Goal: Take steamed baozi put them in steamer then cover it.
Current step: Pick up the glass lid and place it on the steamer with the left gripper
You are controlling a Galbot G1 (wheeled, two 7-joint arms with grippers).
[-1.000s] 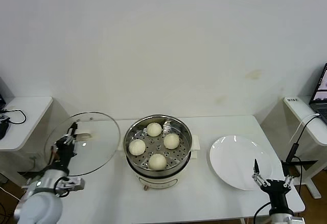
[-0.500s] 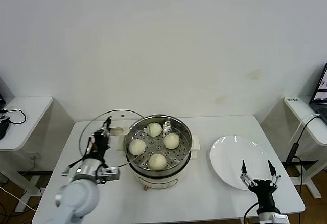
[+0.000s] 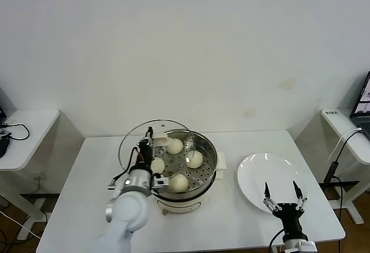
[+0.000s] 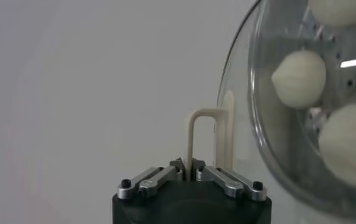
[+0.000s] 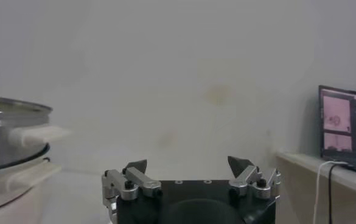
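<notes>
Steel pot: the steamer (image 3: 180, 166) stands in the middle of the table (image 3: 81, 195), open at its right side, on a cream base.
Buns: all four steamed baozi (image 3: 193, 159) lie already on the perforated tray inside the steamer; none is left on the white plate (image 3: 272, 175) at the right.
Done: the loading step looks finished.
Left to do: only the covering; the cover (image 3: 151, 144) is not yet seated.
Cover, place: it is in the air over the left rim of the steamer, and it overlaps about the left half of the pot.
Cover, direction: it is held roughly level; the inner face looks toward the buns and the handle side upward. It must move further right and then down before it can sit. How much it leans exactly I cannot tell from the head view.
Left gripper (image 4: 191, 172): the fingers are pressed together on the cream handle (image 4: 208, 137) of the cover and carry it.
Right gripper (image 3: 281, 196): it waits at the near edge of the table, just before the plate, with the fingers wide apart and holding nothing.
</notes>
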